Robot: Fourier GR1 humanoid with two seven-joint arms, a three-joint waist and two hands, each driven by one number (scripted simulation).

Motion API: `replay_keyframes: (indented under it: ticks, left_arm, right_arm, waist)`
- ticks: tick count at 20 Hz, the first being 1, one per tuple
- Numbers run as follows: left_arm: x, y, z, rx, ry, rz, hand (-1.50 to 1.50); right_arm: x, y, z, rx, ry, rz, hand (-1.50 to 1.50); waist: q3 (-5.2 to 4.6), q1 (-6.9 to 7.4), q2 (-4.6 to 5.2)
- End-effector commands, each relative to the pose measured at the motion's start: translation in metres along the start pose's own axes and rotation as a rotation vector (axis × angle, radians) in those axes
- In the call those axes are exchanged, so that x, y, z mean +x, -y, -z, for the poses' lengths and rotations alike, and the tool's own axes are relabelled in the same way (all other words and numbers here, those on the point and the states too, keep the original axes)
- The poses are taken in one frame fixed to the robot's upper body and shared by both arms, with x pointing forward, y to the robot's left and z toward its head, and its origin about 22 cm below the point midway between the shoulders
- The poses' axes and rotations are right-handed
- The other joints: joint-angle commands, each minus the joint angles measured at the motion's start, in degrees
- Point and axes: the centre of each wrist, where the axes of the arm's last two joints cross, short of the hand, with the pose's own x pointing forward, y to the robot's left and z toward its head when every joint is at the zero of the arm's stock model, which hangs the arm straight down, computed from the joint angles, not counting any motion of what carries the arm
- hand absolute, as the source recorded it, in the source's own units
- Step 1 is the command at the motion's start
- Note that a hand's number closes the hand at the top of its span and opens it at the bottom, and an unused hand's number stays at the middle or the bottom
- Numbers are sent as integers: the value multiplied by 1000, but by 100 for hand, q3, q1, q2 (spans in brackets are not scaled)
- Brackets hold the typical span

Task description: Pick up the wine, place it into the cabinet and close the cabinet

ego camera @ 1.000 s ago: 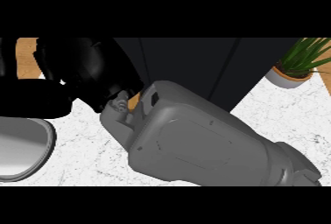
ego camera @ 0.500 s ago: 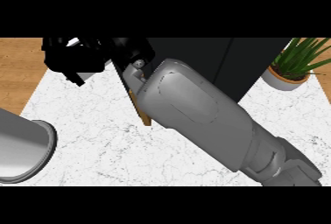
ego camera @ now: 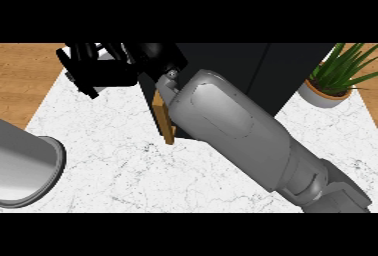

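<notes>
No wine bottle shows anywhere in the head view. The dark cabinet stands at the back of the counter. Its door juts toward me edge-on, showing a brown wooden handle. My right forearm crosses the view from lower right to upper left and hides part of the cabinet front. My right hand is at the counter's far left corner, left of the door, fingers fairly straight and nothing seen in it. A grey, rimmed metal object stands on the counter at the left edge; my left forearm is out of sight.
A potted green plant stands at the back right, beside the cabinet. The white marble counter spreads out in front of the cabinet. Wooden floor lies beyond its left edge.
My right arm has stretched away from me. The hand has moved to the right, toward the door. The door's brown handle shows more now.
</notes>
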Motion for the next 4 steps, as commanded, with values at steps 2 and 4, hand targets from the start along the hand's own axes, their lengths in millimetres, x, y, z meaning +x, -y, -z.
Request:
replay_keyframes:
  ticks: [2, 4]
  left_arm:
    - [5, -1, 6, 1, -5, 13, 150]
    - [1, 2, 4, -4, -7, -14, 150]
  right_arm:
    - [-63, 64, -8, -201, -222, -63, 150]
    - [-68, 70, -11, -192, -232, -61, 150]
  waist:
    - [99, -208, 453]
    - [96, -205, 446]
